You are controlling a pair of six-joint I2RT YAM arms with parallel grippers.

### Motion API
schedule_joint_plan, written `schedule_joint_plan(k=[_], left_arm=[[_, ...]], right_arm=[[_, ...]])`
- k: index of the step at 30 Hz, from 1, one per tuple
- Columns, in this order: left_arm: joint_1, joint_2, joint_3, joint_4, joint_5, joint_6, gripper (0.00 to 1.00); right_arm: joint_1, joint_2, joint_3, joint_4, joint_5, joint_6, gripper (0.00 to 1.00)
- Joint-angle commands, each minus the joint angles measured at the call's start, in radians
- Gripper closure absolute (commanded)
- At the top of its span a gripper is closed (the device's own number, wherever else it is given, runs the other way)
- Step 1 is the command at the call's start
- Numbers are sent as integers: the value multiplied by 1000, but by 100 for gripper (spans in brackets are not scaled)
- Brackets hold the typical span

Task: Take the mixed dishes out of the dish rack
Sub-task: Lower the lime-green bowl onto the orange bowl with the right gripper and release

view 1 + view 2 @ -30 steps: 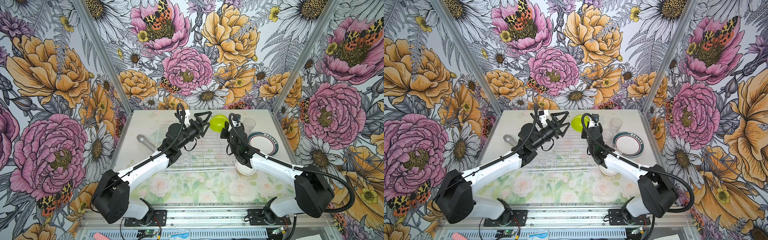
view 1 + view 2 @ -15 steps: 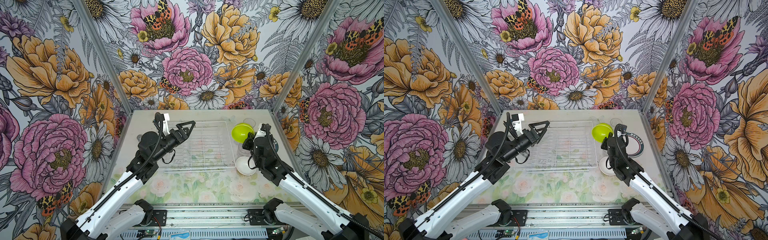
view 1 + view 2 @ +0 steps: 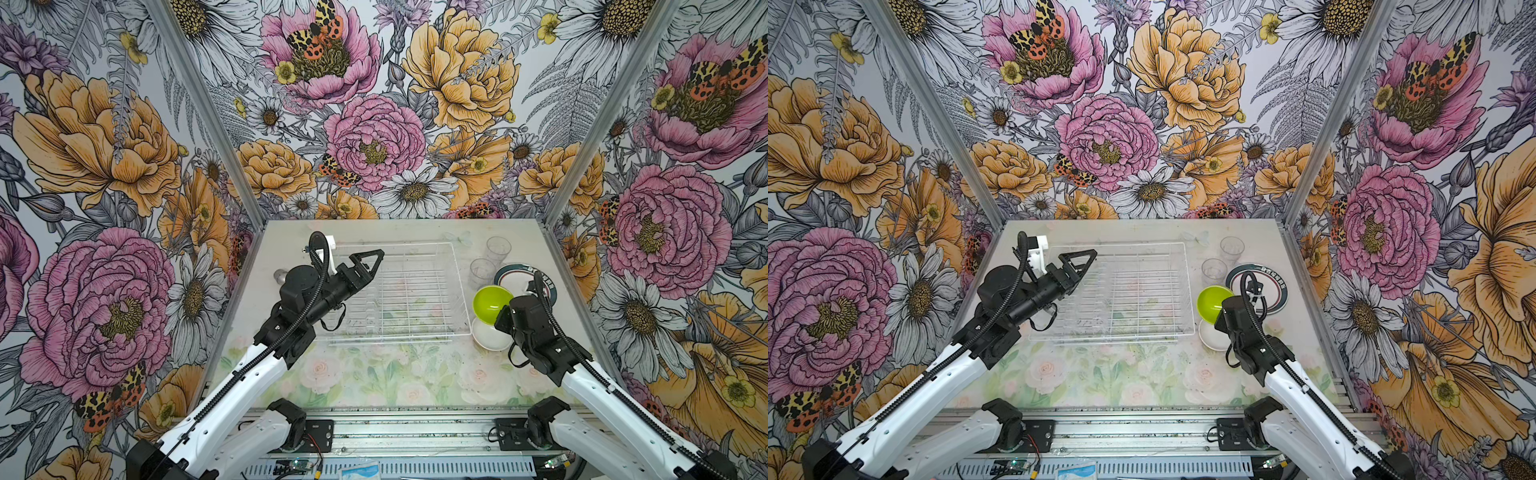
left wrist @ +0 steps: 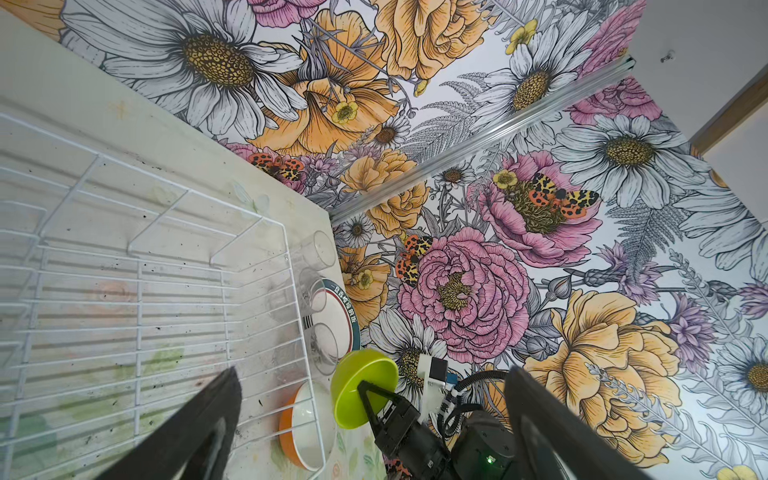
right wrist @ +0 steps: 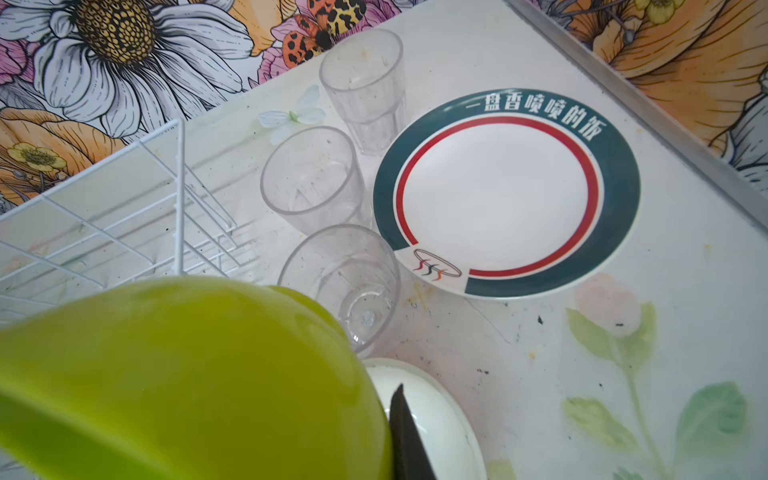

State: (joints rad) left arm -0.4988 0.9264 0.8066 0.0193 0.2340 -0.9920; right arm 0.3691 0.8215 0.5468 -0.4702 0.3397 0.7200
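Right claw (image 4: 363, 388) clamps the lime-green plastic bowl (image 3: 492, 303) by its rim over the white-lined orange bowl (image 4: 286, 424) (likely for nesting); left claw (image 3: 368, 254) spread apart, empty.

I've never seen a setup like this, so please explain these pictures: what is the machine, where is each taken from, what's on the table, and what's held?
These are two robot arms at a table inside a flowered booth. Two pictures look down from overhead; two come from cameras on the arms' wrists. The left end effector is open and empty over a white wire rack, which looks empty. The right end effector is shut on a tilted green bowl. Beside the rack sit an orange bowl, three clear cups and a dark-rimmed plate.
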Motion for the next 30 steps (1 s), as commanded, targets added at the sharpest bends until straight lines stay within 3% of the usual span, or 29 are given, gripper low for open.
schedule_joint_plan(k=[1,6,12,30], left_arm=[[6,5,-12,28,15,0,1],[6,9,-43,70,5,-13,1],[18,42,-46,99,25,-11,1],[57,104,-57,170,68,-43,1]], right_arm=[[-49,19,15,-26,-128,30,100],[-116,53,38,-77,-256,14,100],[-144,83,33,-105,-309,13,100],[-161,185,83,-140,-304,-11,100]])
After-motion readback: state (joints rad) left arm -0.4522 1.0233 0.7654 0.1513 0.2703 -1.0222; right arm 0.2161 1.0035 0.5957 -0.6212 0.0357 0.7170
